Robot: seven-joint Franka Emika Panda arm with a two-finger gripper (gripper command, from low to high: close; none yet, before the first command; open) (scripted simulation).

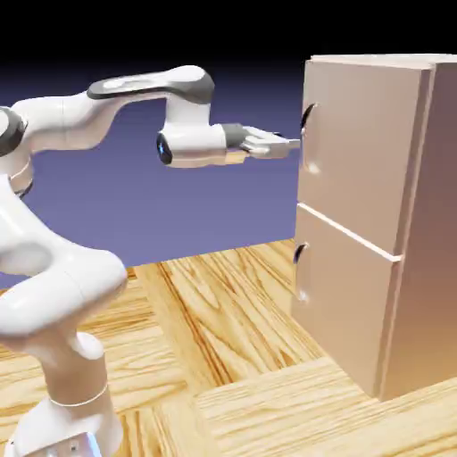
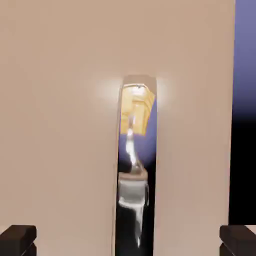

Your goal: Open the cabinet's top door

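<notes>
The beige-pink cabinet point(image 1: 419, 232) stands at the exterior view's right. Its top door point(image 1: 357, 161) is the taller upper panel and sits flush, with a small dark curved handle point(image 1: 307, 117) near its left edge. My gripper point(image 1: 290, 144) reaches level toward that door, its tips just short of the handle and level with its lower half. The hand view is filled by the top door point(image 2: 60, 125) with the shiny handle point(image 2: 135, 165) running upright down the middle. Both dark fingertips point(image 2: 17, 240) show at the bottom corners, far apart, with the handle between them. The jaws are open.
A shorter lower door point(image 1: 344, 303) with its own dark handle point(image 1: 299, 253) sits beneath the top one. The cabinet rests on a wooden table point(image 1: 223, 330). My white arm point(image 1: 54, 294) rises at the exterior view's left.
</notes>
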